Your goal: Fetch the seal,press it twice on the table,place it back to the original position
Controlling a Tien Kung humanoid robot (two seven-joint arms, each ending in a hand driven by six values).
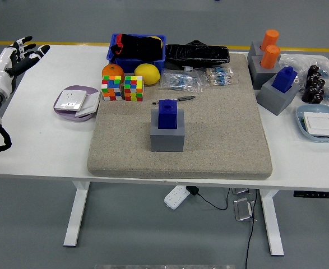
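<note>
Seal: the dark blue block-shaped seal (167, 114) stands upright in its grey square holder (167, 133), near the middle of the beige felt mat (220, 140) on the white tabletop (41, 145).
Left hand: the white-and-black five-fingered left hand (15, 56) hovers at the far left edge of the tabletop, well apart from the seal, fingers (24, 40) spread and released, holding nothing.
Right hand: not in view.
Mat surface: no stamp mark can be made out on the mat or tabletop.
Done: nothing that the scene can confirm; the seal sits seated in its holder, which fits a finished return.
Left: judged from the hand's drawing back, nothing seems left to do.
Other seals: a second blue seal in a grey holder (282, 89) and two orange ones (268, 50) stand at the right, untouched.
</note>
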